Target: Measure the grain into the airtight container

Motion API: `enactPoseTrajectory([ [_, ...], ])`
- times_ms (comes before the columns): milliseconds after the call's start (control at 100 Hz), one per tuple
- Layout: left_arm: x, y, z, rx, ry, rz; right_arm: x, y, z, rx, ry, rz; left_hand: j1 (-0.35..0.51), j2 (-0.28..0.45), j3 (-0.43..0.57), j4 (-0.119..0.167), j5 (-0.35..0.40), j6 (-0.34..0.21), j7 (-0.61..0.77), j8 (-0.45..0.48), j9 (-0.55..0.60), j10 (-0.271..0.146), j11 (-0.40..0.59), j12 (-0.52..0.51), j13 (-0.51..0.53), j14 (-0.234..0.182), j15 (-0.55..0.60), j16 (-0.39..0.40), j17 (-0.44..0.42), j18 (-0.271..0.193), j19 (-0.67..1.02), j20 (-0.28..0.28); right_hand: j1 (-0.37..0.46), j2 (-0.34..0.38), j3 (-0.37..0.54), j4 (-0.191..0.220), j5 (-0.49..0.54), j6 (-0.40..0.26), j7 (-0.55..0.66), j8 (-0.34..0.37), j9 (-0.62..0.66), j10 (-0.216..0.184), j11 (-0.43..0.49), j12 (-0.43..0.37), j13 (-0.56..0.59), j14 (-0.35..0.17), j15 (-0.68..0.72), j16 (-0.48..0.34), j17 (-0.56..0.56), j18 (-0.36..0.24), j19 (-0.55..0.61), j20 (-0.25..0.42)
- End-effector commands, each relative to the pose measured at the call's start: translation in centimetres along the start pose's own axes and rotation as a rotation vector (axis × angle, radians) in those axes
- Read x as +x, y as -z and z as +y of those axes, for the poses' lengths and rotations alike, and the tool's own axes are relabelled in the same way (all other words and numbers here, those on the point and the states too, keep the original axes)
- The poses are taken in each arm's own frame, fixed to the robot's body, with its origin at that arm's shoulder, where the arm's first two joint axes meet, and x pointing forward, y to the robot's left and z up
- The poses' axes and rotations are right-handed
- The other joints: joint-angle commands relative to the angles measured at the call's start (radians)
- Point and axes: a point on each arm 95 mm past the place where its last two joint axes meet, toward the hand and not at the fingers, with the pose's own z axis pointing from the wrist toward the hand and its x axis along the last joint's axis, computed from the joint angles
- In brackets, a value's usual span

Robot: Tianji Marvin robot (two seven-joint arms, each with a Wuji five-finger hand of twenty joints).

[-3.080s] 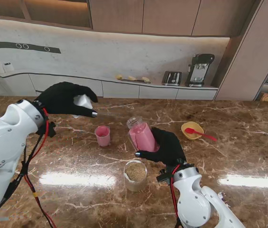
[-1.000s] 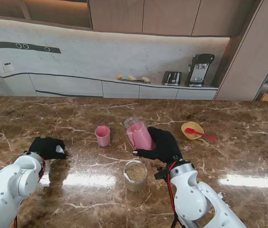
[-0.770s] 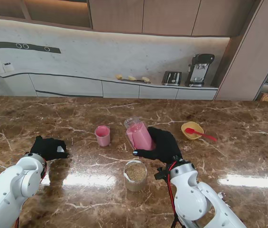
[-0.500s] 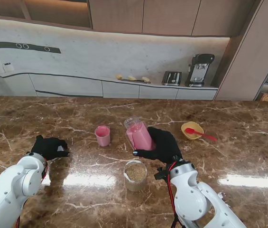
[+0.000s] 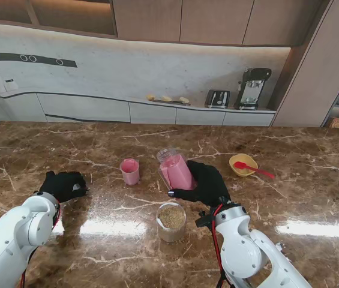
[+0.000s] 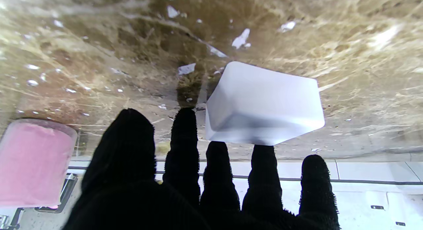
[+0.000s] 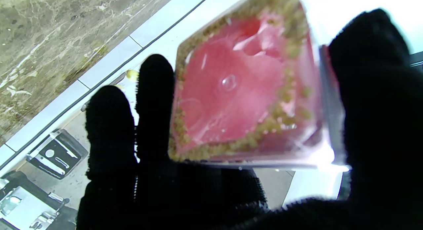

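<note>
A clear jar (image 5: pixel 175 171) with pink contents is grasped by the right hand (image 5: pixel 206 184) and held tilted above the counter (image 5: pixel 289 180), its open mouth directed away from the robot and slightly leftward. In the right wrist view the jar (image 7: pixel 244 88) is seen from its base, with fingers (image 7: pixel 155 91) on one side and the thumb on the other, and a rim of yellowish-brown grain is visible around the pink inside. Nearer to the robot than the jar, a short clear container (image 5: pixel 171 221) partly filled with brown grain stands upright on the counter, just beside the right wrist. A small pink cup (image 5: pixel 129 171) stands upright to the left of the jar, apart from it. To the right of the right hand, a yellow bowl (image 5: pixel 242 163) is seen with a red spoon (image 5: pixel 254 170) lying across its rim, the handle pointing to the right. The left hand (image 5: pixel 63 185) is lowered to the counter at the left side, well apart from the cup. In the left wrist view a white lid (image 6: pixel 264 104) lies on the counter just past the fingertips (image 6: pixel 185 124), which are spread; whether two of them touch its edge cannot be told, and nothing is enclosed by the left hand. The pink cup (image 6: pixel 33 162) is also seen at the edge of that view.
</note>
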Motion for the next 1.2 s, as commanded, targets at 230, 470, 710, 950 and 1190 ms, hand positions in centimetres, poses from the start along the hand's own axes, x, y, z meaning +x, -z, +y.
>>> enactPoseTrajectory([
  [230,-0.2,0.6,1.8,-0.022,0.04,0.023,-0.2,0.2,-0.3,0.014,-0.002,-0.012,-0.145,-0.034,0.025,0.044,-0.136,0.02,-0.408,-0.159,-0.114,-0.037,-0.034,-0.038,-0.1,-0.06,-0.058,-0.039,-0.023,-0.031,-0.197,0.052,0.202,0.193,0.297,0.045,0.128,-0.348,0.15,0.045,0.077,-0.135,0.091,0.032,0.046,-0.092,0.012,-0.003,0.008,-0.029,0.023,0.013],
  [470,0.0,0.8,-0.7,0.057,0.101,0.063,-0.3,0.3,-0.3,0.011,-0.004,-0.014,-0.186,-0.046,0.009,0.041,-0.139,0.028,-0.417,-0.16,-0.114,-0.037,-0.04,-0.041,-0.106,-0.071,-0.067,-0.046,-0.029,-0.03,-0.212,0.063,0.203,0.193,0.297,0.045,0.127,-0.349,0.15,0.045,0.078,-0.137,0.09,0.032,0.046,-0.092,0.012,-0.003,0.007,-0.029,0.021,0.012],
  [710,0.8,1.1,-2.6,0.121,0.154,0.099,-0.4,0.4,-0.3,0.01,-0.007,-0.018,-0.206,-0.054,0.007,0.044,-0.135,0.035,-0.432,-0.163,-0.107,-0.033,-0.046,-0.044,-0.109,-0.073,-0.073,-0.056,-0.033,-0.032,-0.237,0.065,0.204,0.192,0.297,0.045,0.128,-0.349,0.149,0.044,0.078,-0.138,0.09,0.032,0.045,-0.092,0.011,-0.003,0.003,-0.026,0.016,0.01],
  [950,1.4,1.7,-4.7,0.167,0.198,0.135,-0.6,0.5,-0.1,-0.001,-0.007,-0.023,-0.201,-0.076,0.012,0.046,-0.102,0.068,-0.428,-0.159,-0.083,-0.007,-0.04,-0.042,-0.092,-0.066,-0.066,-0.056,-0.023,-0.027,-0.245,0.077,0.204,0.19,0.295,0.045,0.128,-0.355,0.148,0.043,0.079,-0.141,0.088,0.03,0.045,-0.096,0.008,-0.005,0.001,-0.024,0.012,0.008],
  [1190,2.5,2.4,-6.0,0.155,0.234,0.194,-1.2,0.4,-0.1,-0.023,-0.021,-0.022,-0.204,-0.083,0.018,0.047,-0.084,0.077,-0.423,-0.155,-0.073,0.004,-0.042,-0.041,-0.078,-0.057,-0.062,-0.055,-0.02,-0.017,-0.217,0.099,0.222,0.166,0.299,0.05,0.132,-0.363,0.143,0.029,0.087,-0.148,0.077,0.017,0.058,-0.102,-0.012,-0.014,0.005,-0.024,0.01,0.006],
])
